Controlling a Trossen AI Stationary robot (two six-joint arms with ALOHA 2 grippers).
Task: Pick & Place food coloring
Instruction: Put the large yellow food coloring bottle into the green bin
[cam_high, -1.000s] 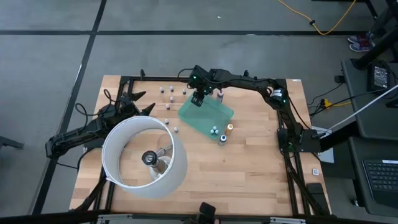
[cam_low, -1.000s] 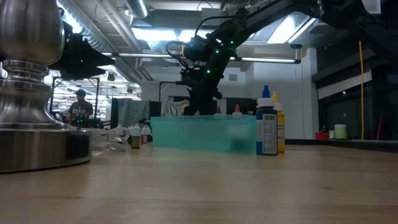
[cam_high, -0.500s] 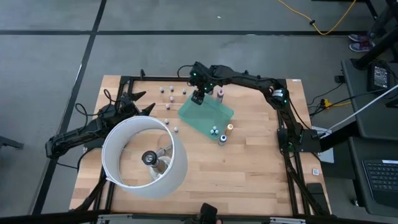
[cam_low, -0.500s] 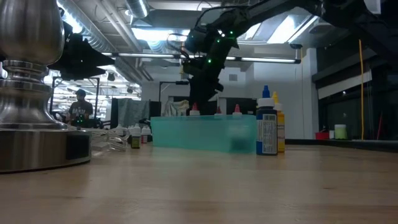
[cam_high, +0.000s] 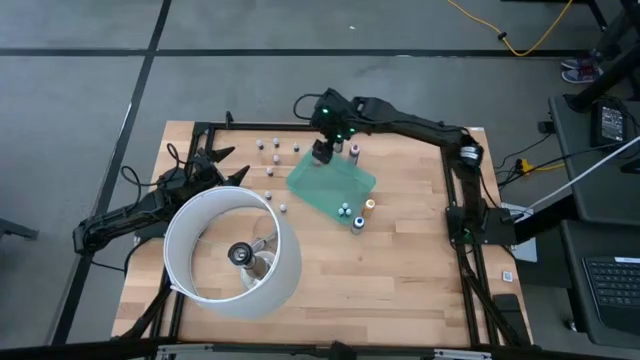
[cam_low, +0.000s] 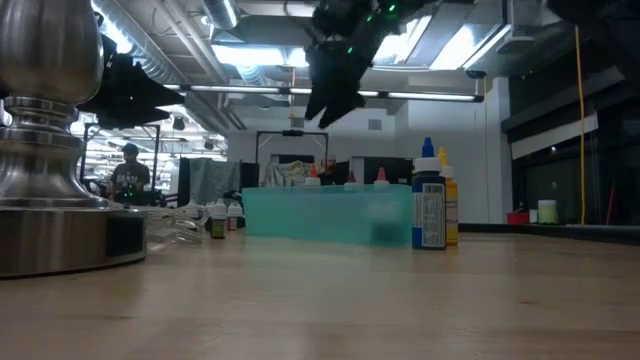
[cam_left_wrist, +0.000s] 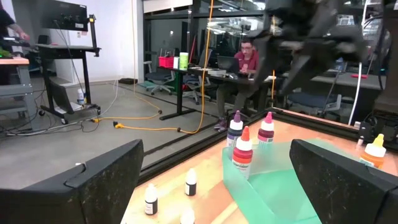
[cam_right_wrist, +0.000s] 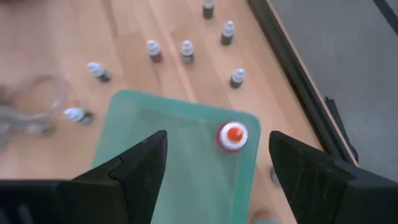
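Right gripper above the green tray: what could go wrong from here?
The right gripper, open, hangs over the red-capped bottle standing near a corner of the green tray; coming straight back down might tip it. Loose bottles stand close together beyond the tray, so reaching for one might topple its neighbours. The left gripper waits open by the lamp.

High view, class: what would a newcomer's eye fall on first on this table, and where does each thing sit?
The big white lamp shade fills the table's front left, over the waiting left arm. Near the middle lies a green tray with small bottles standing in it, one red-capped. The right gripper hangs open above the tray's back corner, and more tiny bottles dot the wood behind the lamp.
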